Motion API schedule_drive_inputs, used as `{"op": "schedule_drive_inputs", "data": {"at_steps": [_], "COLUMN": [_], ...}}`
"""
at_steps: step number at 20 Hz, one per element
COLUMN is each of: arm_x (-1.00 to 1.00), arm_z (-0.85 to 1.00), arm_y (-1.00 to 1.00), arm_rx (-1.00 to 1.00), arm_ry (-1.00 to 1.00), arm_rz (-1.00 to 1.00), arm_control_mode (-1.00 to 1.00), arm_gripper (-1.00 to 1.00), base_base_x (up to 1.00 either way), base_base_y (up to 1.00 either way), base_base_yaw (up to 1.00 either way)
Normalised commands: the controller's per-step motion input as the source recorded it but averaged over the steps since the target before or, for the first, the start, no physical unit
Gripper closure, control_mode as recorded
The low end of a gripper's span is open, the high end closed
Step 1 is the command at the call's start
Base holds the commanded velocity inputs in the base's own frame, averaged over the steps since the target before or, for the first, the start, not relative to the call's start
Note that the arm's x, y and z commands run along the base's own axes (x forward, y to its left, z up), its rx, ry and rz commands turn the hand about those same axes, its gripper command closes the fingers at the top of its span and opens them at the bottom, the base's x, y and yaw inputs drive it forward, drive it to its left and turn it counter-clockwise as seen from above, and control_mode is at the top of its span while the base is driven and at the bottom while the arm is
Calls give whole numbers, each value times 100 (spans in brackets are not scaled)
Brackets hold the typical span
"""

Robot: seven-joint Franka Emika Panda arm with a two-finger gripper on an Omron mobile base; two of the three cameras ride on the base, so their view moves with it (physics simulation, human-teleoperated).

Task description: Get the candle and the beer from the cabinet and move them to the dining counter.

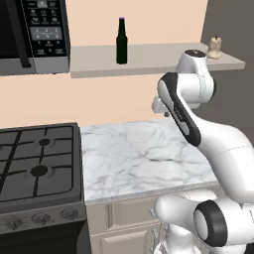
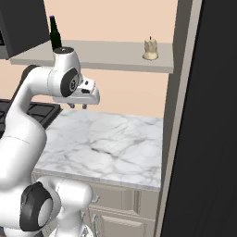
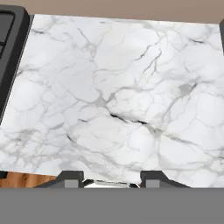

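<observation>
Overhead, the tool hangs empty above the marble tabletop, its jaws wide open and pointing down. Behind and above it, the grey cabinet shelf carries the beer, upright near its left part, and the candle near its right end, well apart. A gas stove adjoins the tabletop.

Home kitchen: black gas stove, white grey-veined marble worktop right beside it, grey microwave above stove.

Bare worktop; shelf open-fronted between beer and candle
</observation>
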Motion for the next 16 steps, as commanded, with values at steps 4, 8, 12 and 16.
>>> {"op": "schedule_drive_inputs", "data": {"at_steps": [4,8,12,16], "arm_x": [-41,-88,-75,-20], "arm_z": [-1,1,20,49], "arm_y": [4,7,14,41], "arm_rx": [0,-3,-7,-1], "arm_ry": [-13,-44,-44,-39], "arm_rz": [0,7,10,5], "arm_control_mode": [-100,-100,-100,-100], "arm_gripper": [-100,-100,-100,-100], "base_base_x": [0,0,0,0], "base_base_y": [0,0,0,0], "base_base_yaw": [0,0,0,0]}}
